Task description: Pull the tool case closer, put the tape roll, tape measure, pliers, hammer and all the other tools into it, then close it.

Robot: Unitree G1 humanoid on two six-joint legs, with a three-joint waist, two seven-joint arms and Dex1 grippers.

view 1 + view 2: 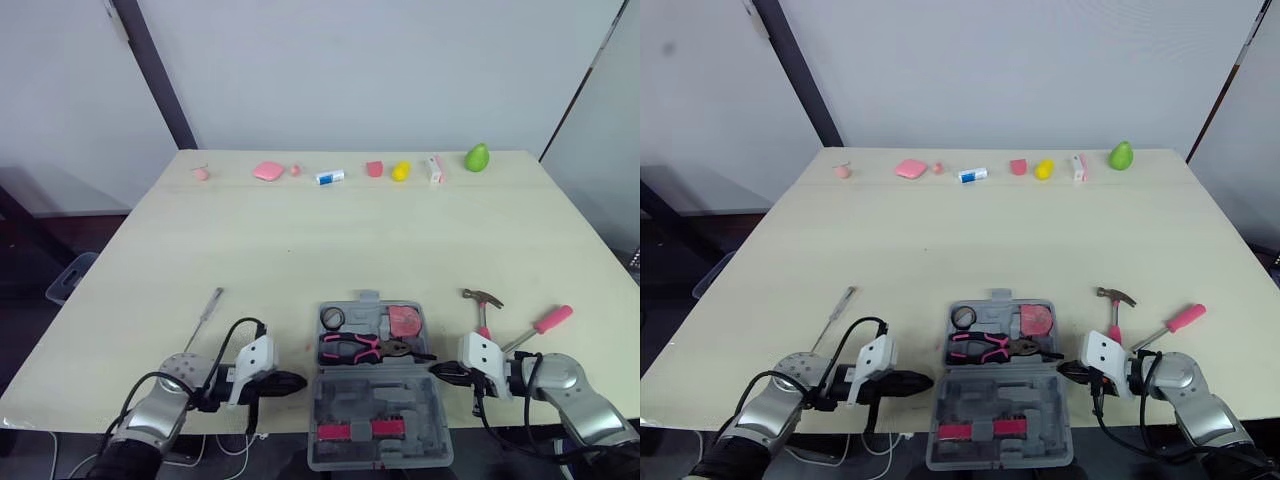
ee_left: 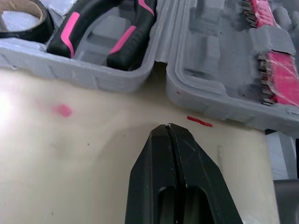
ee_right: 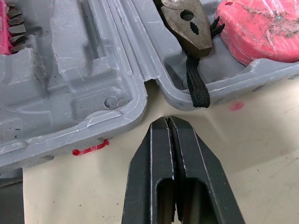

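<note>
Tool case (image 1: 345, 405) open at near table edge. L gripper (image 1: 303, 381) and R gripper (image 1: 435, 369) flank it, claws pressed together, empty. Pliers (image 1: 350, 348), tape roll (image 1: 333, 318) inside; hammer (image 1: 484, 305) outside, R side.

A pale wooden table (image 1: 300, 240) carries a row of small objects along its far edge, with a blue and white tube (image 1: 329, 177) lying near the middle of the row. To the left of the tube sit a tiny pink piece (image 1: 295, 170), then a flat pink pad (image 1: 268, 171), and further left a small pink lump (image 1: 201, 173). To the right of the tube come a red block (image 1: 374, 169), a yellow lump (image 1: 400, 171), a small white and red box (image 1: 434, 169), and furthest right a green pear-shaped object (image 1: 477, 157). Behind the tube rises a plain white wall (image 1: 380, 70). Far left of the tube, a dark slanted pole (image 1: 150, 70) leans against the wall.
</note>
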